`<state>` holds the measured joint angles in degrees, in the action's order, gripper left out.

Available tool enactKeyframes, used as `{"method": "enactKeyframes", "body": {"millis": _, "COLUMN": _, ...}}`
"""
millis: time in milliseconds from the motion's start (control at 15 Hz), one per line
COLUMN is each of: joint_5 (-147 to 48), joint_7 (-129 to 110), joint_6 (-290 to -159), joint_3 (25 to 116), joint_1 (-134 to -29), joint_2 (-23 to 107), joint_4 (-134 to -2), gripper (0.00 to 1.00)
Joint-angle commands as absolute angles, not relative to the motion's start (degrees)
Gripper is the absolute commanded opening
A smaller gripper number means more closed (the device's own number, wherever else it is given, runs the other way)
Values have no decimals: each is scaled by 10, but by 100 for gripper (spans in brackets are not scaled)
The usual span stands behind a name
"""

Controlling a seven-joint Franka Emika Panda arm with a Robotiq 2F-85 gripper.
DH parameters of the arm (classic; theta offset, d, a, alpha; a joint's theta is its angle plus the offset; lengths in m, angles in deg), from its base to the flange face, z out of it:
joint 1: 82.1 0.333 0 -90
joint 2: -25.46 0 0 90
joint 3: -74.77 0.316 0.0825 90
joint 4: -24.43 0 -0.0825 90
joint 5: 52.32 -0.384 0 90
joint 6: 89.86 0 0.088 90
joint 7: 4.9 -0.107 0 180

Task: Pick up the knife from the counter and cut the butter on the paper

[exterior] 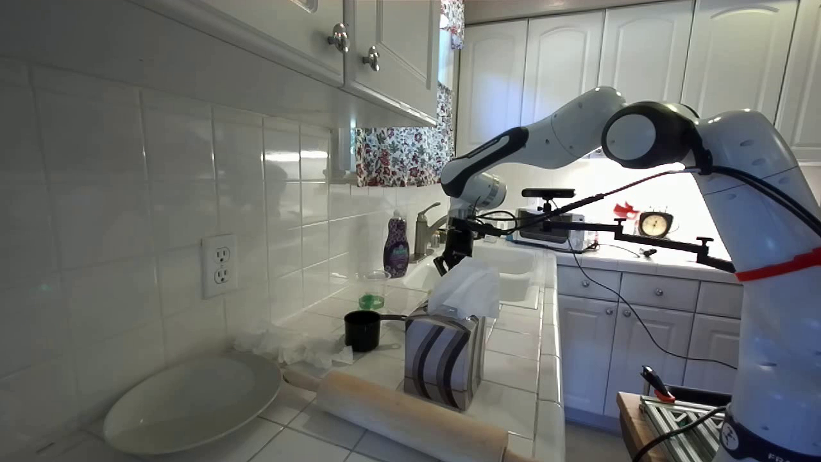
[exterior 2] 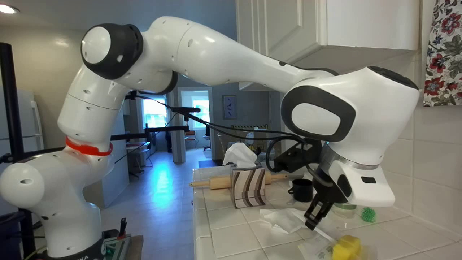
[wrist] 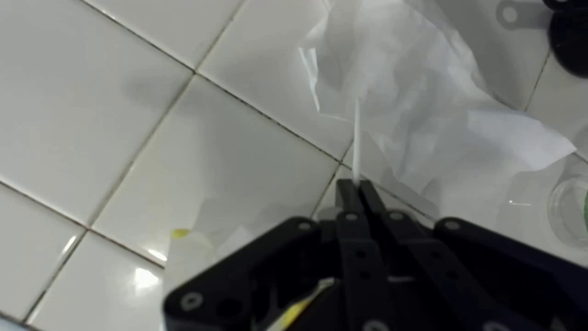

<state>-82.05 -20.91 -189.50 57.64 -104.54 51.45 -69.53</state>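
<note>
Black, the gripper (wrist: 356, 185) is pinching the thin white knife (wrist: 357, 145) partway along. In an exterior view the knife's long axis is slanting down, its lower end pointing at the yellow butter (exterior 2: 346, 248), which is sitting on paper (exterior 2: 312, 249) on the counter (exterior 2: 224, 219); the view is leaving contact unclear. Cutting is probably hinging on bringing that end over it.

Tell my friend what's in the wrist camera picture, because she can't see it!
The robot's black fingers pinch a thin white knife above a white tiled counter, one end seen against a crumpled white tissue. A black cup and a clear container show partly at the right, and some yellow butter peeks out at the bottom.
</note>
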Motion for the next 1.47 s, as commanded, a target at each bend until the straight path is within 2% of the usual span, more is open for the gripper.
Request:
{"method": "enactKeyframes", "body": {"millis": 0, "joint_5": -809, "joint_7": -223, "joint_6": -1911, "joint_3": 580, "joint_1": -1042, "joint_2": 497, "joint_4": -715, "gripper": 1}}
{"method": "enactKeyframes", "body": {"millis": 733, "joint_5": -808, "joint_7": -221, "joint_6": -1924, "joint_3": 582, "joint_1": -1038, "joint_2": 496, "joint_4": -716, "gripper": 1}}
{"method": "enactKeyframes", "body": {"millis": 1200, "joint_5": -827, "joint_7": -208, "joint_6": -1871, "joint_3": 589, "joint_1": -1054, "joint_2": 521, "joint_4": -691, "gripper": 1}}
{"method": "enactKeyframes", "body": {"millis": 1400, "joint_5": -822, "joint_7": -208, "joint_6": -1895, "joint_3": 586, "joint_1": -1047, "joint_2": 513, "joint_4": -703, "gripper": 1}}
